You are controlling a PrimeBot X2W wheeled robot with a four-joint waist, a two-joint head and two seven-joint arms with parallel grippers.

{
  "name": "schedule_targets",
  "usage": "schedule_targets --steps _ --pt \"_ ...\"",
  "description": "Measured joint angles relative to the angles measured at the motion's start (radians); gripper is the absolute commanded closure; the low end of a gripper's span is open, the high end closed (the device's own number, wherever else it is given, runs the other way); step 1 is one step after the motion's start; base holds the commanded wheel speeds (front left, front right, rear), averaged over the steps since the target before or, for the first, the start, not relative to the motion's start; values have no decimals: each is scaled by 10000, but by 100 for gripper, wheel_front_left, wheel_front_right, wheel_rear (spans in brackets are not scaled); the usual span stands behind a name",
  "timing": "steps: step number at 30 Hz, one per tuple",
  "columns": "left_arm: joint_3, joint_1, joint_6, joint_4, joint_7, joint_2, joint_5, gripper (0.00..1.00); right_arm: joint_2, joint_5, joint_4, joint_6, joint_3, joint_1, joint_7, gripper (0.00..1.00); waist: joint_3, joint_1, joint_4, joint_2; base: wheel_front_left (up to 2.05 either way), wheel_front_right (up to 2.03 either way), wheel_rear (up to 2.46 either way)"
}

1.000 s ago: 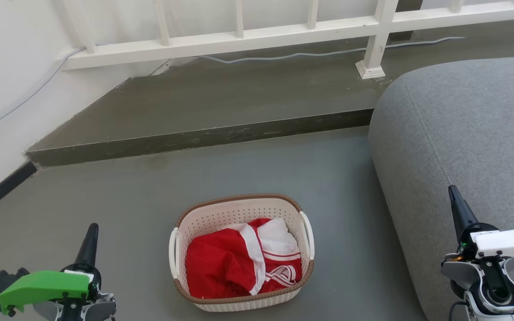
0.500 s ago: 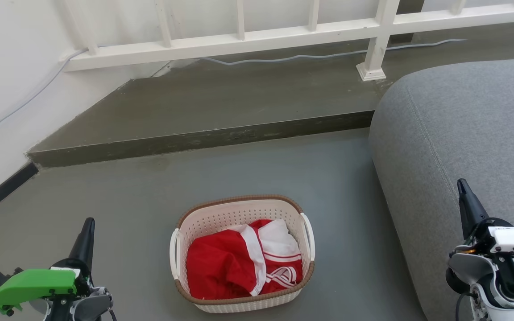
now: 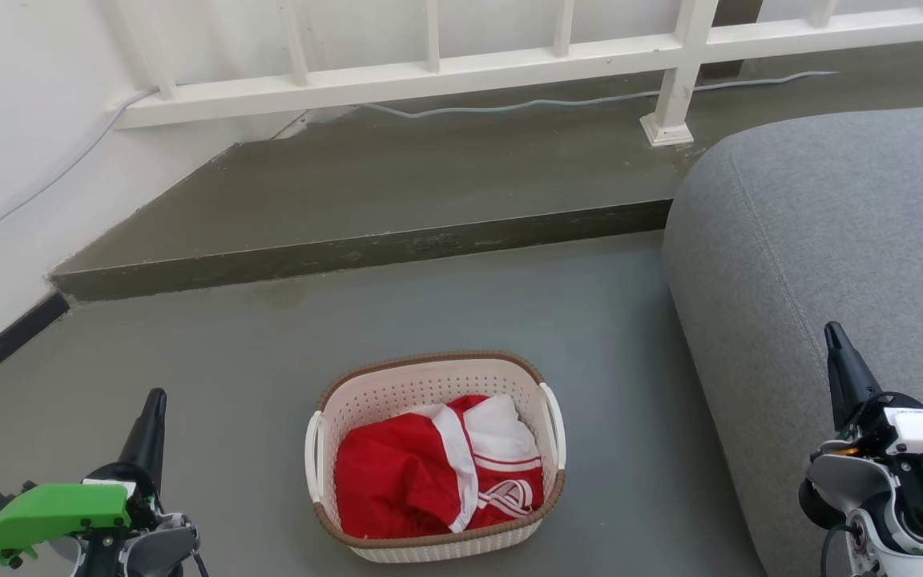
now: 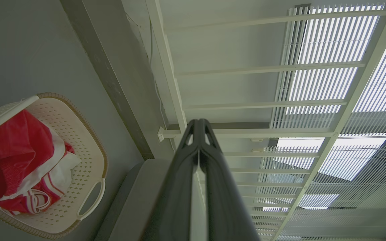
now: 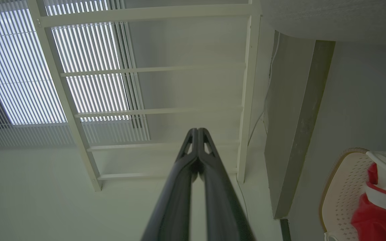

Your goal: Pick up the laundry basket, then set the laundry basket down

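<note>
Down low, the left hand (image 3: 154, 418) and right hand (image 3: 840, 365) are both clenched on nothing, well apart from the laundry basket (image 3: 429, 358), which stands on the floor (image 3: 213, 353) between them; bare floor rings its rim, and the sofa (image 3: 830, 224) edge lies near its right

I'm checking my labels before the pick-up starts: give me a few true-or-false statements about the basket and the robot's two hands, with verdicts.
1. The laundry basket stands on the floor. True.
2. The left hand grips a basket handle. False: it is shut on nothing and is apart from the basket.
3. The basket is empty. False: a red and white garment lies in it.
4. The right hand is shut. True.
5. The grey sofa is on the robot's left of the basket. False: it is on the robot's right of it.
</note>
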State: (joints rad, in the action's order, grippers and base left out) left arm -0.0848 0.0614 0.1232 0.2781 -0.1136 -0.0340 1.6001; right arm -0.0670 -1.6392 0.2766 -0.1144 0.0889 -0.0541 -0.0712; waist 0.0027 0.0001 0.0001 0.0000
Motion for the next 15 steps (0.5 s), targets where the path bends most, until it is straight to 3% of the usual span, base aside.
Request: schedule_targets --steps 15 --pt "0 0 0 -2 0 0 0 100 2 0 31 0 8 -3 0 100 0 0 -1 0 0 0 0"
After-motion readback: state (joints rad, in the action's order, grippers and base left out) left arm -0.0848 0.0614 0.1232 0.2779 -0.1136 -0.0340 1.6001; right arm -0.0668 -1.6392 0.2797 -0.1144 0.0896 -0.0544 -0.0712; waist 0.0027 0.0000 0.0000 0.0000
